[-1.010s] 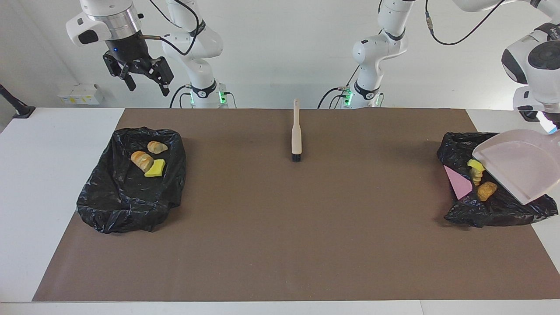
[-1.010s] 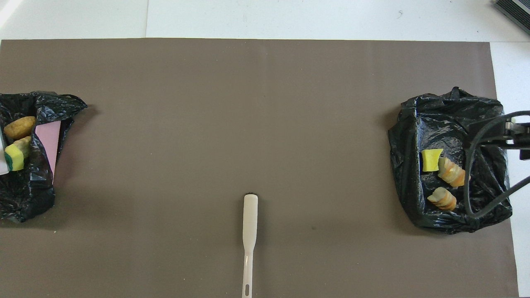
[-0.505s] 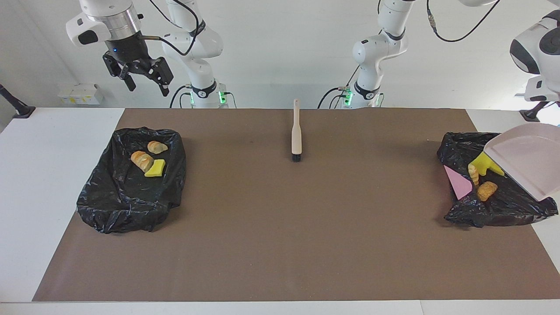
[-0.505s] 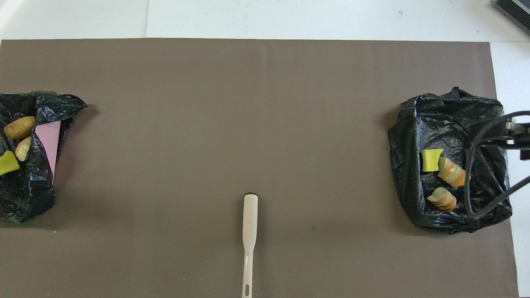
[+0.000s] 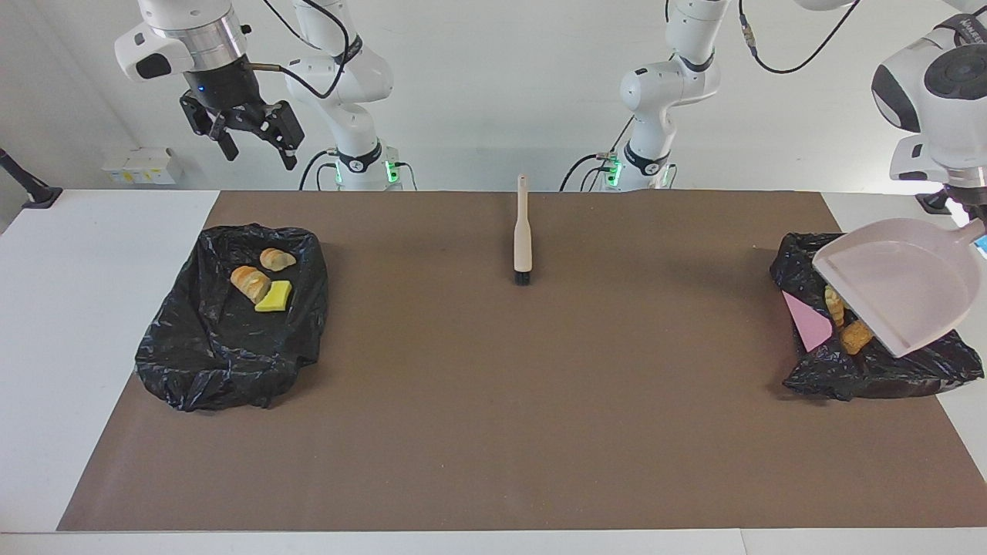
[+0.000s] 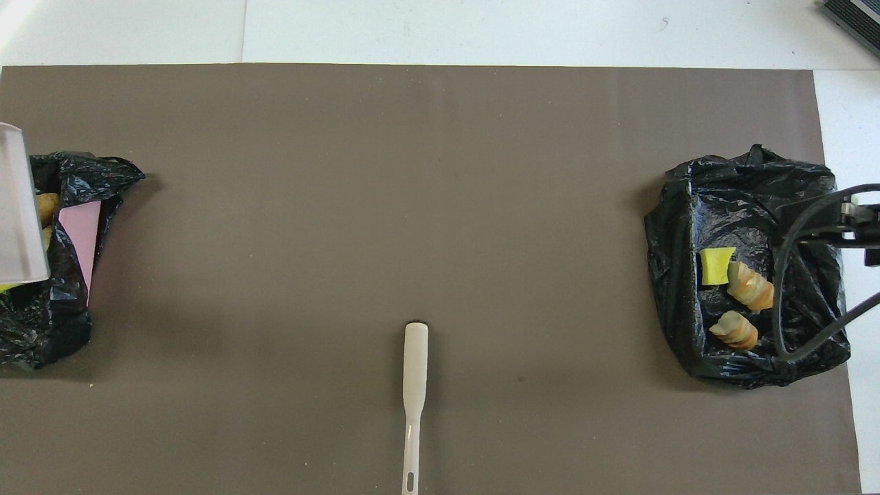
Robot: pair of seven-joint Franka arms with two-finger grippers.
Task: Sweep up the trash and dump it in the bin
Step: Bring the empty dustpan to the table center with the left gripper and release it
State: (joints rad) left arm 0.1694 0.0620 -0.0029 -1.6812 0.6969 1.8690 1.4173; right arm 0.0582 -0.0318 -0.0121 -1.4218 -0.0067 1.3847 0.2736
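Note:
My left gripper (image 5: 970,220) is shut on the handle of the beige dustpan (image 5: 894,285), which hangs tilted over the black-lined bin (image 5: 871,370) at the left arm's end. Two bread-like trash lumps (image 5: 856,337) lie in that bin under the pan's lip. The overhead view shows only the pan's edge (image 6: 15,206) above this bin (image 6: 48,323). A second lined bin (image 5: 231,331) at the right arm's end holds a yellow sponge (image 5: 274,297) and two bread pieces (image 5: 250,284). High above that end, my right gripper (image 5: 250,142) waits open and empty.
The beige hand brush (image 5: 523,231) lies on the brown mat midway between the arms' bases, bristles pointing away from the robots; it also appears in the overhead view (image 6: 414,385). A pink sheet (image 5: 806,324) leans on the mat-side wall of the left arm's bin.
The dustpan swung back over the bin and now covers the yellow sponge lying there. The right gripper has barely moved.

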